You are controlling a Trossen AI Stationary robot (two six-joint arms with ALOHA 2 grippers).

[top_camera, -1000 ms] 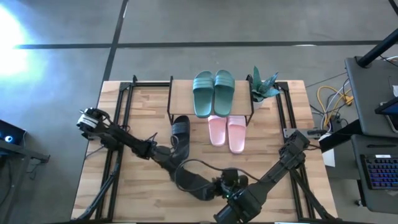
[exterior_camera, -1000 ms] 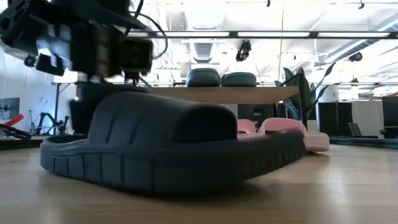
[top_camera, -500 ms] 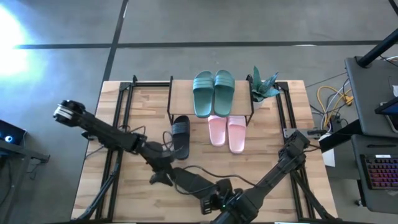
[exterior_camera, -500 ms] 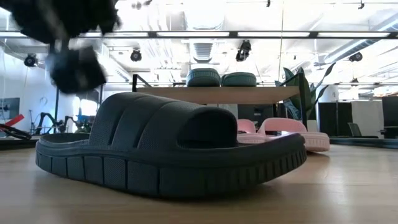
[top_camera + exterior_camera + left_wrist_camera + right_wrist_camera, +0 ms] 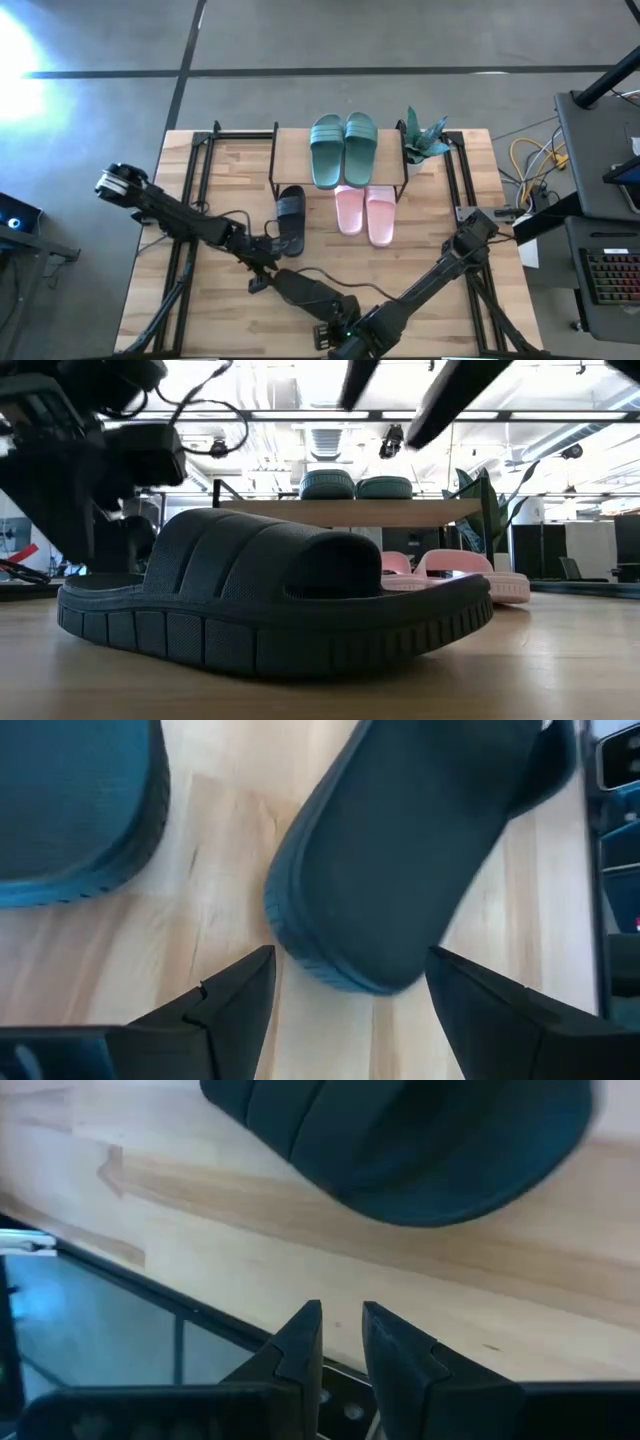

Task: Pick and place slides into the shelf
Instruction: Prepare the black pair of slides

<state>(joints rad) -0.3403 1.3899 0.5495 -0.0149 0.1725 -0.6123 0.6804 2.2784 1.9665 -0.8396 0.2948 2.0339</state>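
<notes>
One black slide (image 5: pixel 308 291) lies sole down on the table near its front edge; it fills the low view (image 5: pixel 270 600). My left gripper (image 5: pixel 262 274) is open, low at this slide's left end; in the left wrist view its fingers (image 5: pixel 235 1005) stand on either side of that end (image 5: pixel 335 965), and I cannot tell if they touch it. My right gripper (image 5: pixel 342 1330) is slightly open and empty, nearer the front edge than the slide. The other black slide (image 5: pixel 290 219) lies beside the shelf (image 5: pixel 275 160). Two teal slides (image 5: pixel 343 148) lie on the shelf board, two pink slides (image 5: pixel 365 213) before it.
A small green plant (image 5: pixel 424 138) stands right of the shelf. Black frame rails (image 5: pixel 195 170) run along the table's left and right sides. Bare wood lies at the front left and front right. The right arm (image 5: pixel 440 275) slants across the front right.
My left gripper has gone down and a little to the left, at the left end of the near black slide. My right gripper has drawn back from that slide toward the near edge. The near black slide has turned a little on the table.
</notes>
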